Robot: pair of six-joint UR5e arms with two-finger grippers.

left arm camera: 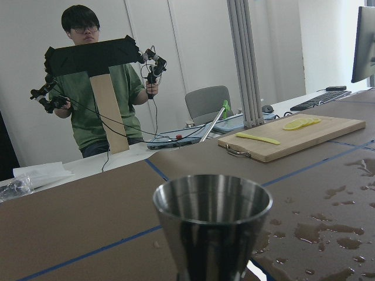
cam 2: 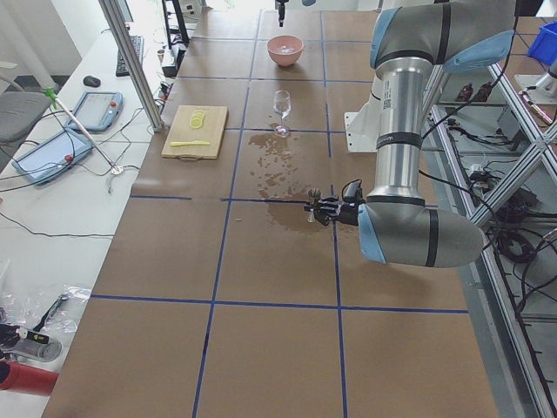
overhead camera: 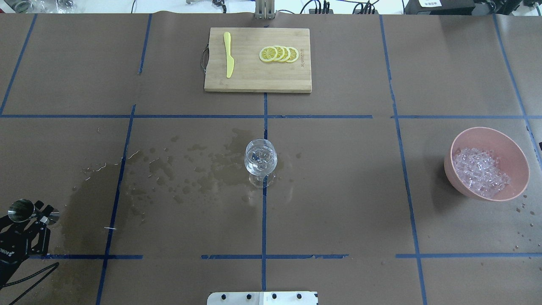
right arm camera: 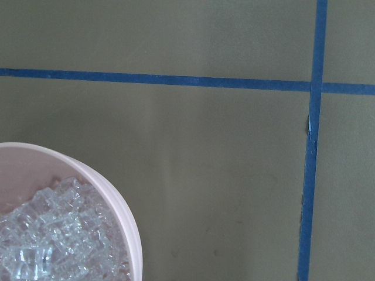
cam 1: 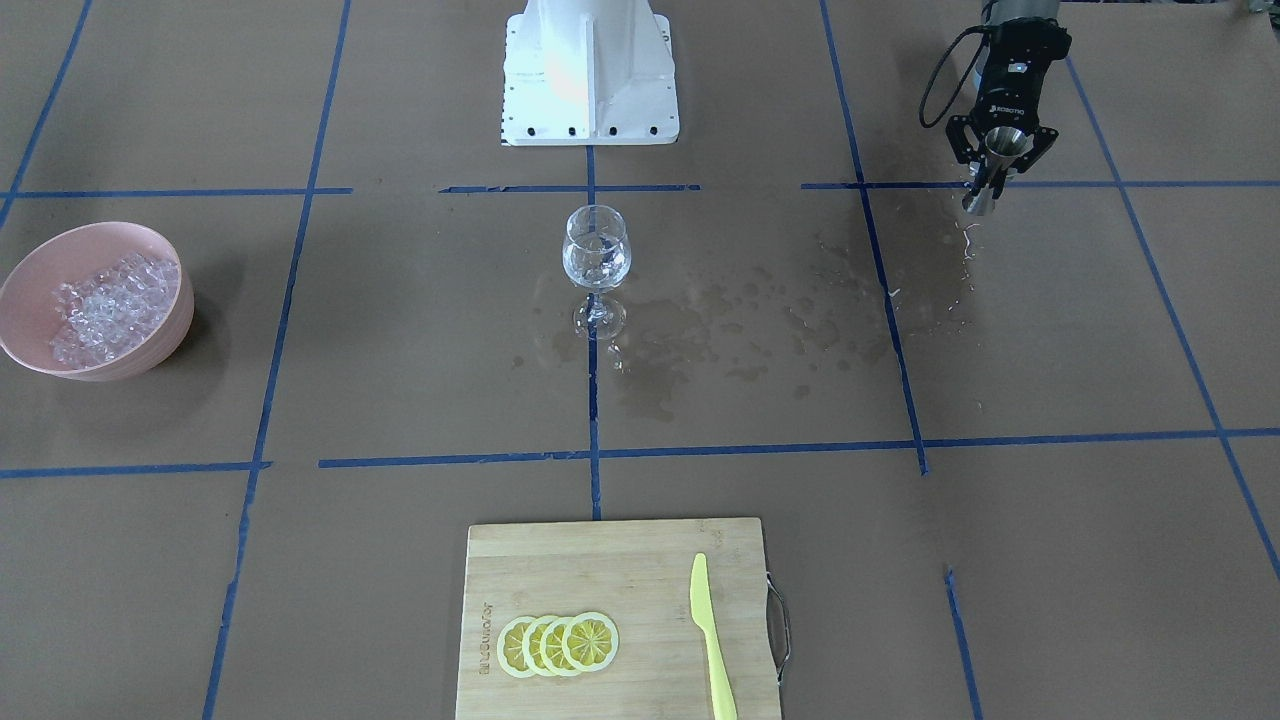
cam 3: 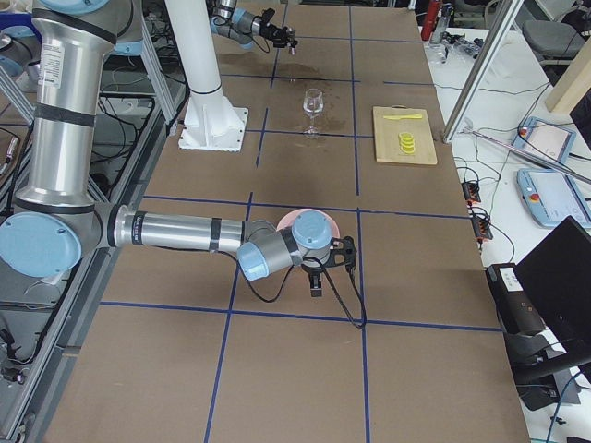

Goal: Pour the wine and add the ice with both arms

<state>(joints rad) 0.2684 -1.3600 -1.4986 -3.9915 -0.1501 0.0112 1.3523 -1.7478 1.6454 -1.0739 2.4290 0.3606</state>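
My left gripper [cam 1: 1003,152] is shut on a steel jigger [cam 1: 988,178] and holds it just above the wet paper at the table's left end; the jigger also stands at the lower middle of the left wrist view [left arm camera: 212,216]. A clear stemmed glass [overhead camera: 261,157] stands at the table's centre with glassy glints inside; I cannot tell liquid from ice there. The ice [overhead camera: 480,171] lies heaped in a pink bowl [overhead camera: 514,159] at the right. My right gripper [cam 3: 320,269] hangs over the bowl's near edge; it is open. Its wrist view shows the ice [right arm camera: 53,234] but no fingers.
Dark splash stains [overhead camera: 186,169] spread from the glass toward the left gripper. A bamboo cutting board [overhead camera: 288,76] at the far side carries lemon slices [overhead camera: 279,54] and a yellow plastic knife [overhead camera: 228,55]. The white robot base [cam 1: 590,70] stands at the near side.
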